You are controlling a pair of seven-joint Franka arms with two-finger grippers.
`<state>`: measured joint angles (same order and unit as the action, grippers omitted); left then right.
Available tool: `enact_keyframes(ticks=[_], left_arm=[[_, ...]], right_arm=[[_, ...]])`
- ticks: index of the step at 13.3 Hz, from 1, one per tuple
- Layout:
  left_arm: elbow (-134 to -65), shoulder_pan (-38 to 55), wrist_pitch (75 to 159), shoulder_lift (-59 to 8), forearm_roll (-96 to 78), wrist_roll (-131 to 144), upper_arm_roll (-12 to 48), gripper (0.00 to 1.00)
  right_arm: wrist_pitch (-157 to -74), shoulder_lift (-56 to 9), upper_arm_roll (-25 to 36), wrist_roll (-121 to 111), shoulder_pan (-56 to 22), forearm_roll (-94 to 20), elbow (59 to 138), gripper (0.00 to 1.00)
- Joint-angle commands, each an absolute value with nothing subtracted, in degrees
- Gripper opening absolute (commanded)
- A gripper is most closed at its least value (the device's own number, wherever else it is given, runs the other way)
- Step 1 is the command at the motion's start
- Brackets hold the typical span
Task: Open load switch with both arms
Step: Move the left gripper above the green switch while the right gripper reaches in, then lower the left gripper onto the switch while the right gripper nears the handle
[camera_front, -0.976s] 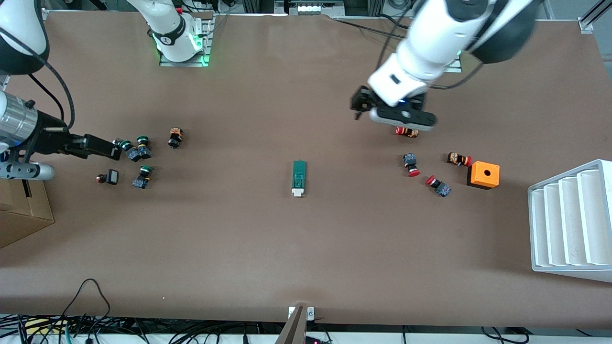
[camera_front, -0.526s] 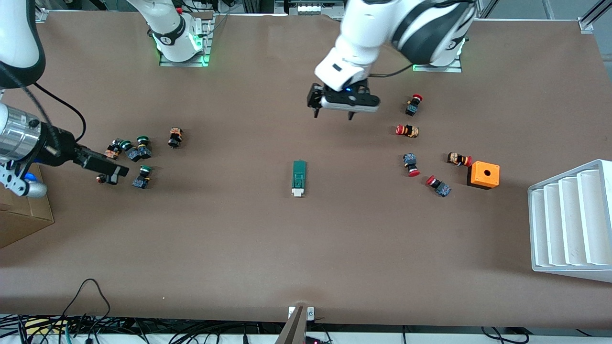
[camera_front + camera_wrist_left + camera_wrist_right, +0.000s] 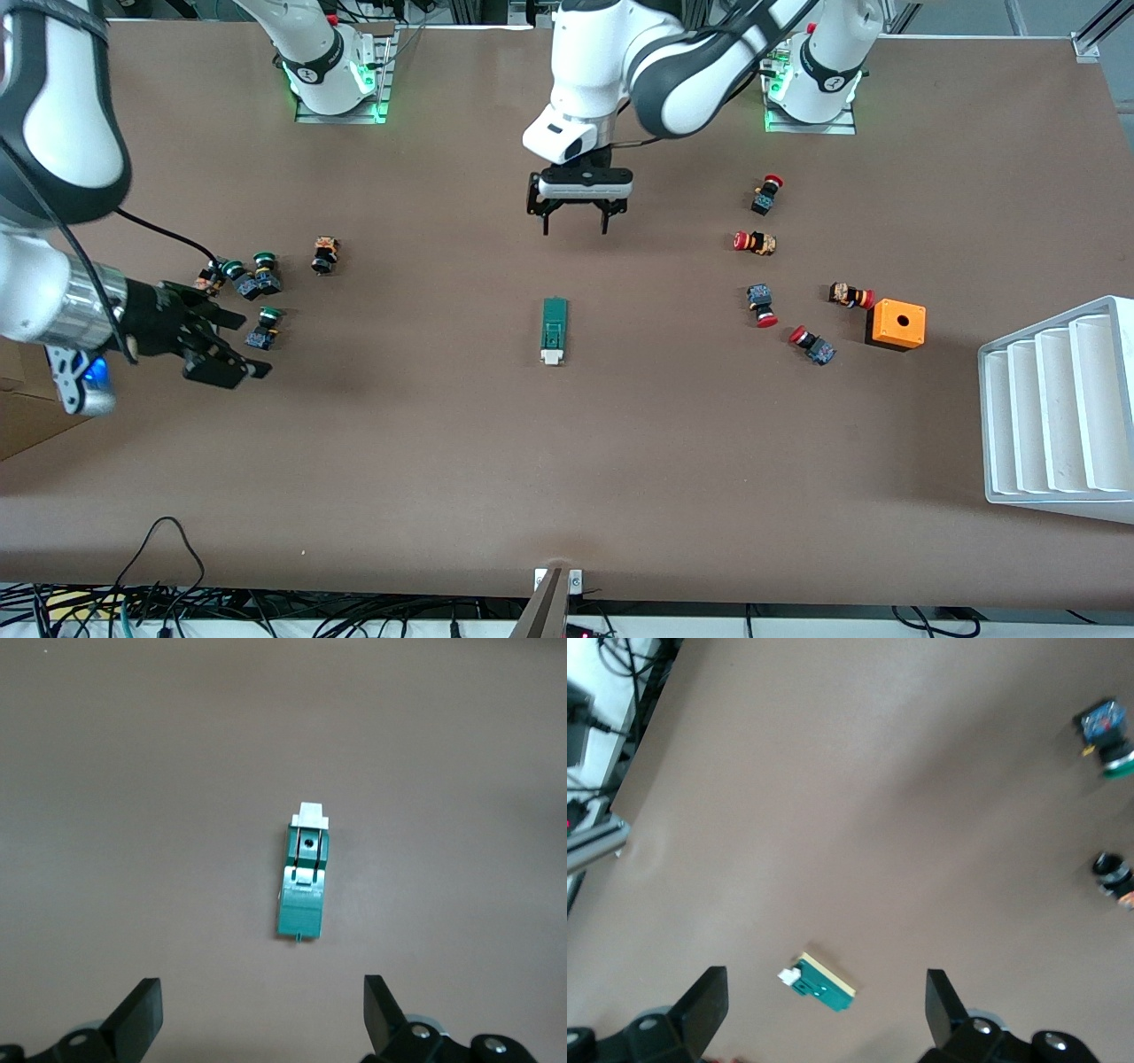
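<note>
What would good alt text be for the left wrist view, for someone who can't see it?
A small dark-green load switch with a white tab at one end lies flat on a bare brown table. The left tool hangs above it, its two black fingers spread wide open and holding nothing.

The left gripper (image 3: 574, 221) is held above the table, fingers pointed down toward six o'clock and spread wide. The right gripper (image 3: 232, 350) is held high, aimed toward four o'clock, its fingers likewise spread apart.
</note>
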<state>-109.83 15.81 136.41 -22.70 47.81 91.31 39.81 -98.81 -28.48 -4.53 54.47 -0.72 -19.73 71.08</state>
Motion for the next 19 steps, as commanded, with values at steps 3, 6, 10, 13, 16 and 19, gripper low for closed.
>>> enact_keyframes(ticks=[3, 6, 10, 13, 16, 19], left_arm=[[-108.3, 18.3, 137.1, -31.8, 72.0, 112.6, 39.7, 1.00], [-108.2, 18.8, 136.5, -36.7, 88.8, 126.3, 39.6, 1.00], [-107.4, 19.9, 133.1, -41.3, 98.6, 133.1, 39.0, 1.00], [-106.6, 21.0, 130.7, -44.0, 104.9, 138.3, 38.0, 1.00], [-104.1, 27.4, 127.1, -45.8, 105.6, 141.1, 33.4, 1.00], [-102.2, 37.0, 127.1, -46.1, 105.8, 146.1, 24.6, 1.00]], right_arm=[[-97.4, -37.9, -5.3, 70.0, -1.2, -24.0, 61.3, 0.99], [-98.2, -41.8, -8.4, 78.8, -1.7, -24.0, 59.6, 0.99], [-98.2, -47.9, -11.9, 84.5, -1.4, -24.0, 56.6, 0.99], [-99.1, -51.9, -13.1, 86.2, -1.2, -24.5, 54.4, 0.98], [-103.7, -54.0, -15.1, 90.3, -1.6, -25.4, 54.5, 0.98], [-106.3, -54.8, -15.0, 93.2, -5.3, -24.6, 54.8, 0.98]])
